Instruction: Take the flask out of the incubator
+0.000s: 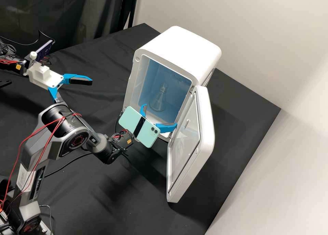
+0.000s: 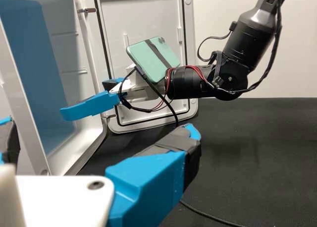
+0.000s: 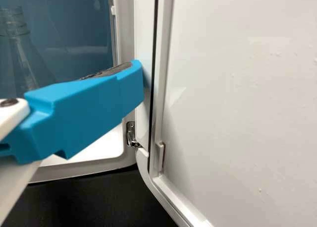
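No print is legible. A white label (image 1: 34, 185) on the lower link of the right arm (image 1: 65, 132) carries marks too small to make out, as does a small tag (image 1: 93, 138) beside its elbow joint.

The incubator (image 1: 184, 53) stands on the table (image 1: 102, 194) toward its far right side, its door (image 1: 205, 132) swung open to the right of the chamber. The flask (image 1: 160, 100) stands upright inside, on the chamber floor. The right end effector (image 1: 160, 116) sits at the opening, just before the flask. The left end effector (image 1: 73, 90) hangs well apart to the left.
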### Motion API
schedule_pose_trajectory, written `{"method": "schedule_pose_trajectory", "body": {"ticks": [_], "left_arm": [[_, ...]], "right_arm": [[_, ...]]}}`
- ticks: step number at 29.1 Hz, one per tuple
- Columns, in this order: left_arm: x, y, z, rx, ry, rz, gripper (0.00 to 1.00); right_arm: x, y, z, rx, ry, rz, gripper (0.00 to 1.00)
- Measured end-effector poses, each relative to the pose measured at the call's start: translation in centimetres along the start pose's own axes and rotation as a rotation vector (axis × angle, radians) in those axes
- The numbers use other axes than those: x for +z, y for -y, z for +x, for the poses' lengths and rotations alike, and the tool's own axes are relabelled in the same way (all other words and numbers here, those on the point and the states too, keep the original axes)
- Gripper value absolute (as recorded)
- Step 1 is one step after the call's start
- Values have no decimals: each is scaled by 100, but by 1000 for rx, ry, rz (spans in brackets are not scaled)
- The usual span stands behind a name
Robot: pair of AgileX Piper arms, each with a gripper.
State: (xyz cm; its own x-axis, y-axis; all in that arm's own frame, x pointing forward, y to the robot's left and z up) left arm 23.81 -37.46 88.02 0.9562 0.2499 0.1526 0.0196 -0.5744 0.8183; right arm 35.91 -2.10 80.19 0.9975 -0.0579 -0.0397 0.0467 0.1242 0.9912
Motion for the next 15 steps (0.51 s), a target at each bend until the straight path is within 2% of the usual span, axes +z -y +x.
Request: {"method": "schedule_pose_trajectory", "body": {"ticks": [8,12,15], "left_arm": [[0,0,0,0,0,0,100],[0,0,0,0,0,0,100],[0,0,0,0,0,0,100]], "right_arm": [[-32,18,1,-3,-6,2,100],[-119,52,-1,-12,-31,0,100],[-230,53,-13,-12,-62,-2,100]]}}
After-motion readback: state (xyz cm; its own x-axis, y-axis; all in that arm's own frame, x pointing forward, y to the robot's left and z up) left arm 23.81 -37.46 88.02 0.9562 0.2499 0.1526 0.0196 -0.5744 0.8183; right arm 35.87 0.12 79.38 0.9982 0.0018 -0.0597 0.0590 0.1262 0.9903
